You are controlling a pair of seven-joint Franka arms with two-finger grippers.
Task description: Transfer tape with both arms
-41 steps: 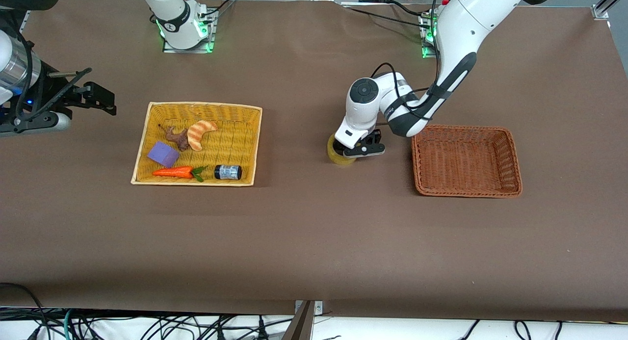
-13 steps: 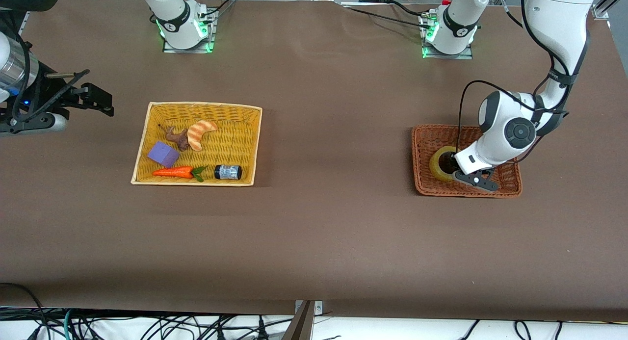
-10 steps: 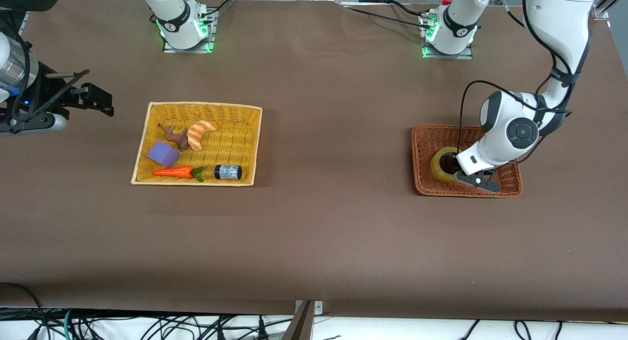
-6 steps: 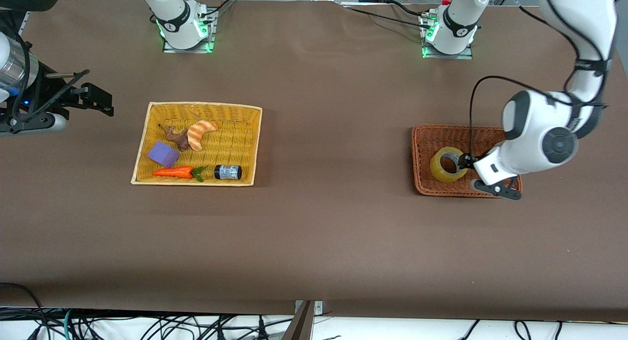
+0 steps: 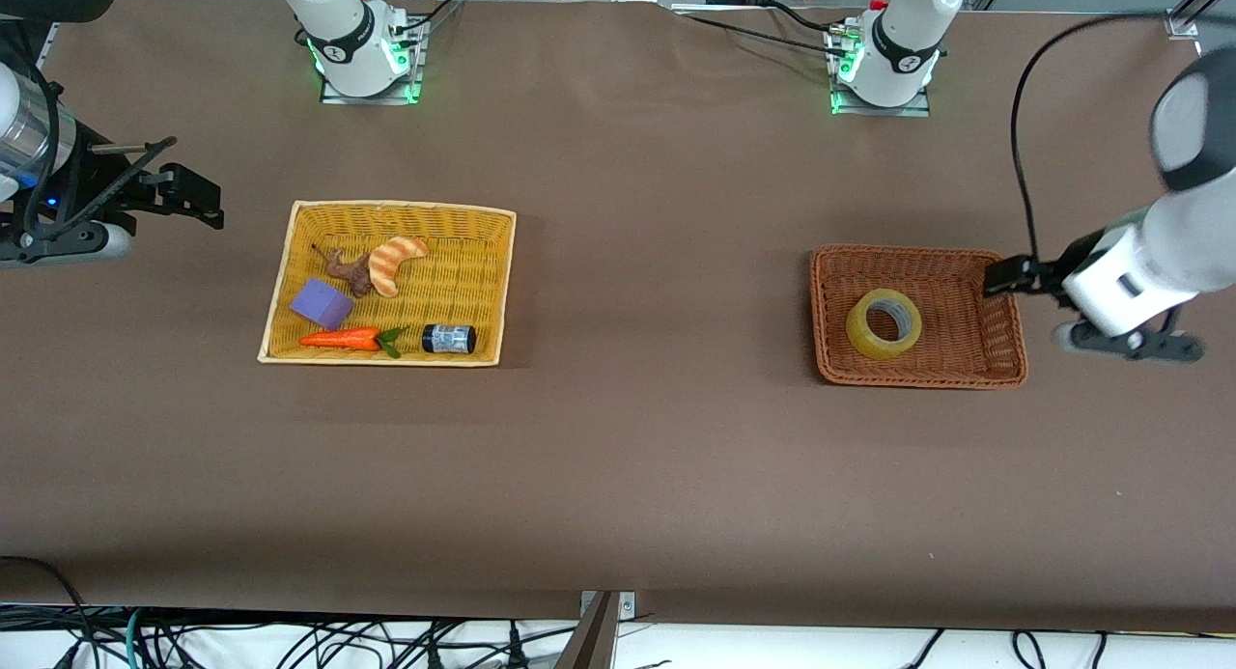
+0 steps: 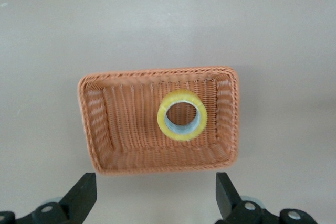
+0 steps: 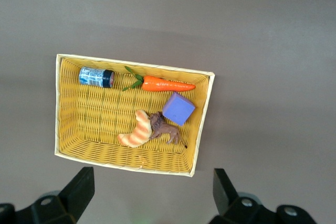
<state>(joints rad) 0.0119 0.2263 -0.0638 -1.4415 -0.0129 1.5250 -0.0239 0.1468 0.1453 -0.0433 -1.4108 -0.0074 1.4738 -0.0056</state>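
Note:
The tape (image 5: 884,323), a yellowish ring, lies flat in the brown wicker basket (image 5: 1004,360), and it also shows in the left wrist view (image 6: 182,115). My left gripper (image 5: 1006,276) is open and empty, up in the air over the basket's edge at the left arm's end of the table. In the left wrist view the left gripper (image 6: 155,203) is well above the basket (image 6: 157,169), and its fingers (image 6: 84,198) stand wide apart. My right gripper (image 5: 193,194) is open and empty, waiting above the table beside the yellow basket (image 5: 280,292).
The yellow basket (image 7: 126,166) holds a dark labelled bottle (image 7: 96,76), a toy carrot (image 7: 163,84), a purple block (image 7: 178,108), a croissant (image 7: 137,129) and a brown animal toy (image 7: 165,130). Both arm bases stand at the table's edge farthest from the front camera.
My left gripper carried the tape from mid-table into the brown basket, let it go, then rose and drew back toward the left arm's end. The right arm has not moved.

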